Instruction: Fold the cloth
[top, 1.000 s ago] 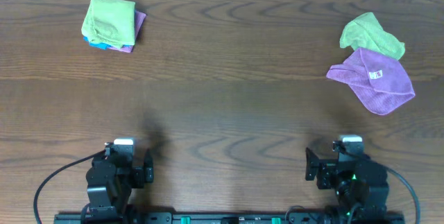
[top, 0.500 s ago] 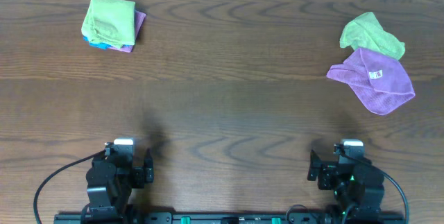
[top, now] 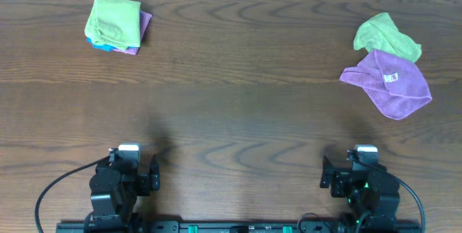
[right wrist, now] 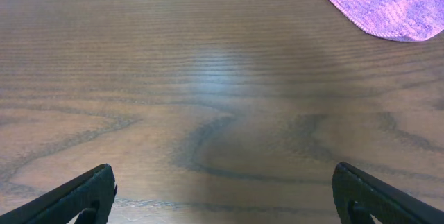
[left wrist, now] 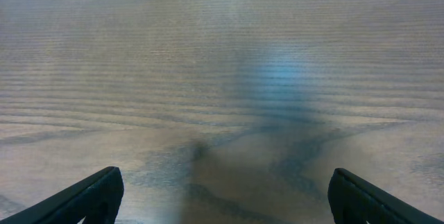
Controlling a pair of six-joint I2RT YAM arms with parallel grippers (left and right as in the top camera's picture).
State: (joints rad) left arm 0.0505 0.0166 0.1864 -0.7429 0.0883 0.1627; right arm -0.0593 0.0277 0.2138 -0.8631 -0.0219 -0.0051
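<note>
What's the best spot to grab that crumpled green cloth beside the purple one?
Probably its far edge, from above with the right pincer: the green cloth lies crumpled and low on the table, and its near side meets the purple cloth.

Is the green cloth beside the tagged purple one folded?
No: the green cloth lies crumpled, uneven in outline, beside the purple cloth.
</note>
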